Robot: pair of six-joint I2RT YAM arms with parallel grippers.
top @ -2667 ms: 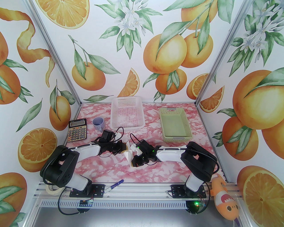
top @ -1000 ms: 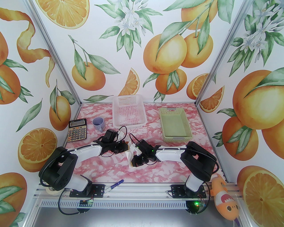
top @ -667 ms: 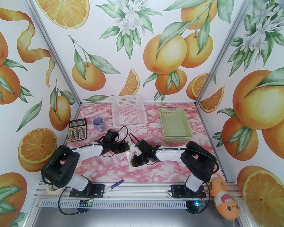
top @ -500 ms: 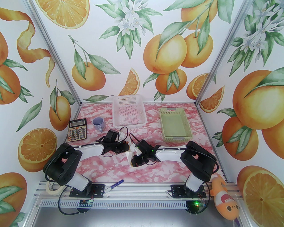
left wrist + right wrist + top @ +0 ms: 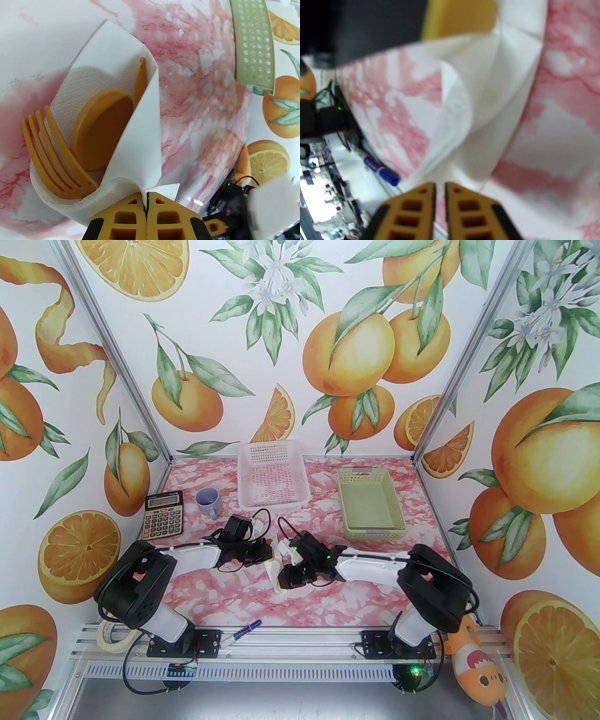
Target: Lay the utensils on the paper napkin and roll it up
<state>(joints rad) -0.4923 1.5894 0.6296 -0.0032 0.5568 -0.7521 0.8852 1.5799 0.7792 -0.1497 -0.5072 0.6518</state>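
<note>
Pinching the napkin (image 5: 138, 140): left tool (image 5: 147, 193) has its fingers pressed together on a folded edge of the paper, right at the tips.

Napkin is wrapped into a loose cone, partly lifted off the table (image 5: 199, 93). Fork (image 5: 54, 150) and spoon (image 5: 100, 131) sit inside, heads pointing away from the left tool, necks tucked into the fold by its tips. A third slim orange piece (image 5: 140, 77) lies against the far wall of the cone, could be a knife, can't confirm.

Right tool (image 5: 440, 184): fingers a crack apart, table visible through the gap, nothing between them. Blurred view, but the tips look just short of the paper, not touching.

Key relation: bundle sits between the two tools. From the right wrist, a loose curled flap is straight ahead of the tips, with the left tool's yellow body beyond it. From above, the roll's long axis runs roughly near-to-far, left tool at the far end, right tool at the near end. Right arm is the free one and the closest to the flap.

My read: utensils are placed, the roll is only half formed. The next move likely needs the right tool on that flap to wrap it across the axis. Risk: the cone mouth is wide, so the fork could slide out if the bundle tips.

Pen (image 5: 379, 168) lies near the front rail, clear of the work.
</note>
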